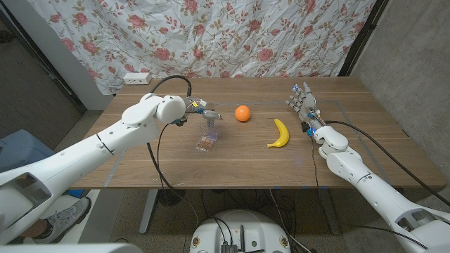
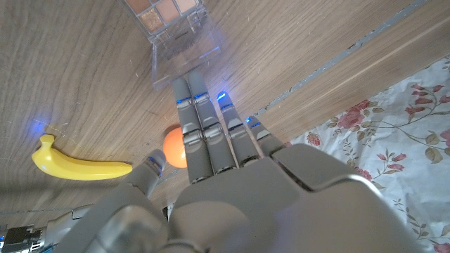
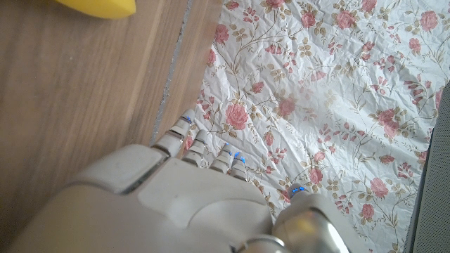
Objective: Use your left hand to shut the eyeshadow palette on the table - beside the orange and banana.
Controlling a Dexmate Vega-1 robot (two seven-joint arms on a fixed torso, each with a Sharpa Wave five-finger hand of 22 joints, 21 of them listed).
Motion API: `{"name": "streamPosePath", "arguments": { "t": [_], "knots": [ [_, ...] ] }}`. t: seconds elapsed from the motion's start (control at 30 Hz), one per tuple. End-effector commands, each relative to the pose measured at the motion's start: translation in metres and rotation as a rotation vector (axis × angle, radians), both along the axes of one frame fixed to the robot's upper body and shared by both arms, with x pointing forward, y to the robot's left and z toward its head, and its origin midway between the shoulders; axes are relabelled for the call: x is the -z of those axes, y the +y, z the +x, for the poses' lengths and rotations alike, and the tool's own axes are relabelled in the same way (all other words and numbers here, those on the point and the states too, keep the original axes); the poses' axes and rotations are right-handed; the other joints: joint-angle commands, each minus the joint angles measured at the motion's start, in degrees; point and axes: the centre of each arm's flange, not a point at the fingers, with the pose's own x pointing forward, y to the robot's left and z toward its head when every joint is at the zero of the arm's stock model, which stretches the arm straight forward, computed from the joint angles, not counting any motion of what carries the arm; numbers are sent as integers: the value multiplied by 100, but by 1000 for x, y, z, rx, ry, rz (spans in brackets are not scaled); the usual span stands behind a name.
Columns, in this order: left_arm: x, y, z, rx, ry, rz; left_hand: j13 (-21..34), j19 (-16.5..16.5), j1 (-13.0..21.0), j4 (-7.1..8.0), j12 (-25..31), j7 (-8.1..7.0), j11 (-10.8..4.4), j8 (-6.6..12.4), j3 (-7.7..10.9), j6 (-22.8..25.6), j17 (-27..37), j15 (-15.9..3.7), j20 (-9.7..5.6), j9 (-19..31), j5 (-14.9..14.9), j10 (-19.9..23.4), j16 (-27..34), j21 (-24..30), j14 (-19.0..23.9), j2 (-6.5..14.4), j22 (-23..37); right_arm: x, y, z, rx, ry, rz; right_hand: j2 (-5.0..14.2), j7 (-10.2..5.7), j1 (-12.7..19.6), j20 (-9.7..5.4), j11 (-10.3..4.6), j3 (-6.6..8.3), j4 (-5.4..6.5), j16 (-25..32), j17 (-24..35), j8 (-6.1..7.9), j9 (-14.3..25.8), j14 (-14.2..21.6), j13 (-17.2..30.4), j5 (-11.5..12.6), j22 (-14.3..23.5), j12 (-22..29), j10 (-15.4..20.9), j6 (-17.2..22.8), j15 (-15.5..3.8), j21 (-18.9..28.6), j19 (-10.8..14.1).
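The eyeshadow palette (image 1: 205, 143) lies open on the wooden table (image 1: 246, 161), left of the orange (image 1: 242, 113) and the banana (image 1: 280, 133). Its clear lid (image 1: 209, 127) stands up at the far end. My left hand (image 1: 200, 110) hovers just behind the lid, holding nothing. In the left wrist view its straight fingers (image 2: 204, 119) reach to the edge of the clear lid (image 2: 184, 50), beyond which show the palette's pans (image 2: 165, 13); contact is unclear. The orange (image 2: 174, 149) and banana (image 2: 77, 166) show there too. My right hand (image 1: 303, 104) stands at the table's right, fingers straight, empty.
A flowered cloth (image 1: 211, 35) hangs behind the table, with a white power strip (image 1: 136, 77) at the far left corner. Cables trail from both arms across the tabletop. The banana's end (image 3: 98, 7) shows in the right wrist view, away from my right hand (image 3: 190, 204).
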Motion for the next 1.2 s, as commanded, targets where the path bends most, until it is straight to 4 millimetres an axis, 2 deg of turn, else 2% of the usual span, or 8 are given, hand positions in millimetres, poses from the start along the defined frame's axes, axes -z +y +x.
{"name": "streamPosePath", "arguments": {
  "t": [0.03, 1.2],
  "knots": [
    [3, 2, -6, -3, -7, 2, 32, 23, 4, 35, -1, 3, -14, 9, 33, 76, 26, -32, -21, 8, 34, 20, -27, -4, 16, 417, -3, 0, 0, 0, 0, 0, 0, 615, -44, 2, -15, -47, -18, 0, 14, 2, 35, 29, -32, 25, 21, 19, 25, -8, 19, -766, 33, 33],
    [21, 13, -11, -27, 7, -11, 95, 48, 9, 45, -80, 1, 20, -58, 54, 30, 26, -30, -22, 2, 32, -67, -67, -3, 17, 416, -4, 0, 0, 0, 0, 0, 0, 616, -49, 3, -10, -47, -20, 0, 15, 1, 36, 29, -29, 25, 21, 19, 26, -4, 22, -766, 32, 33]
  ]
}}
